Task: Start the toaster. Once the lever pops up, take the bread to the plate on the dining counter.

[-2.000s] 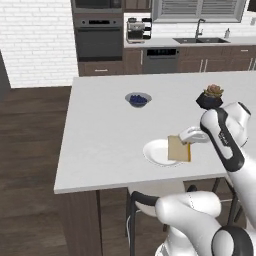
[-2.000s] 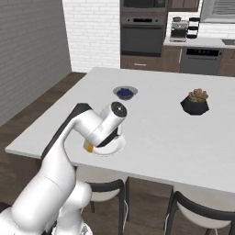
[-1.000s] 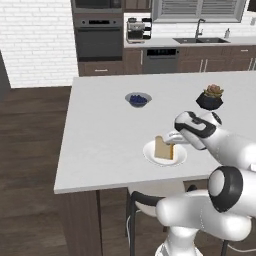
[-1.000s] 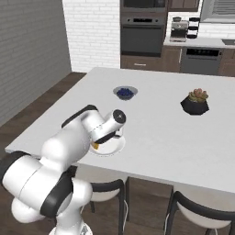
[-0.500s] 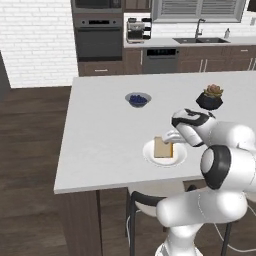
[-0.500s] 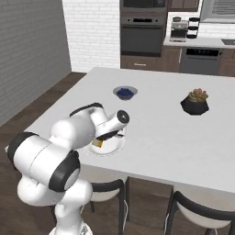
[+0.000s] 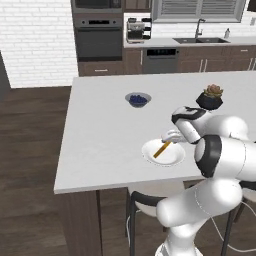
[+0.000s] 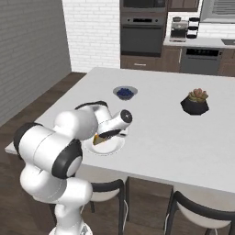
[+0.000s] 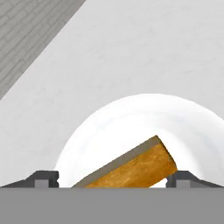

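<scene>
Arm: you see it folded low over the counter (image 7: 100,125).
Gripper (image 9: 112,177): spread wide, holding nothing.
Bread (image 9: 131,168): tilted on plate (image 9: 127,118), between fingertips (image 9: 43,178), at 6 o'clock.

Domestic kitchen, rendered. A large white dining counter (image 7: 105,135) on a dark wood base stands on dark plank flooring, with black-backed chairs (image 8: 197,206) tucked under its near edge and a white plate (image 7: 150,155), a small grey bowl (image 7: 137,99) and a potted succulent (image 7: 212,96) on top. Beyond the counter, against a white brick wall (image 7: 35,40): a built-in black wall oven (image 7: 98,42), dark brown cabinets with a white worktop, a coffee machine (image 7: 136,30), a dishwasher (image 7: 160,60), and a sink with faucet (image 7: 199,31) under a window with blinds.
</scene>
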Tool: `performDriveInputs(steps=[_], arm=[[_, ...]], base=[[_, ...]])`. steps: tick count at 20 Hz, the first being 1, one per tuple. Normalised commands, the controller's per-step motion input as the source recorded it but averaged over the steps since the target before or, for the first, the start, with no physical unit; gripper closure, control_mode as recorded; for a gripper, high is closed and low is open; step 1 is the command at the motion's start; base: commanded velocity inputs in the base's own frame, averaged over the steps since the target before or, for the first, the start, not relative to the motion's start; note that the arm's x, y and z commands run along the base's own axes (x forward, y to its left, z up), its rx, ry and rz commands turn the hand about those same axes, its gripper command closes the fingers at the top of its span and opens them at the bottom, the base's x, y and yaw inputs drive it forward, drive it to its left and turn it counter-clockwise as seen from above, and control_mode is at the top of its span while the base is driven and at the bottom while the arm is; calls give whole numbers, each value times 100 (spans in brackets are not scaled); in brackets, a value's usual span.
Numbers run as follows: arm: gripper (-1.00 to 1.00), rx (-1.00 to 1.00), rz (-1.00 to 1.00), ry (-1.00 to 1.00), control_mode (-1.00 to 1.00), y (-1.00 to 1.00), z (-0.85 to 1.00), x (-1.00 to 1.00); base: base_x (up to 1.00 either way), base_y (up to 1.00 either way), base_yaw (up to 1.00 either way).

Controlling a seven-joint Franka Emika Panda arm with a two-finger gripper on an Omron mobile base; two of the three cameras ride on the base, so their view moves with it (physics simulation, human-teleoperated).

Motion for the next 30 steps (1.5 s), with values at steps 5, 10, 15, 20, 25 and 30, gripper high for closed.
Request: performDriveInputs(steps=[5,10,15,20,25,30], arm=[[-100,-12,-12,0,-100,-7,0,0],[-100,-11,-16,2,-100,-17,0,0],[-100,-8,-17,4,-100,-21,4,-17],[-100,-1,-16,1,-100,-29,50,-39],[-100,1,-15,1,-100,-1,100,-49],[-100,5,-20,16,-100,24,100,-43]], base=[[0,0,0],[0,0,0],[0,0,0],[0,0,0],[0,0,0],[0,0,0]])
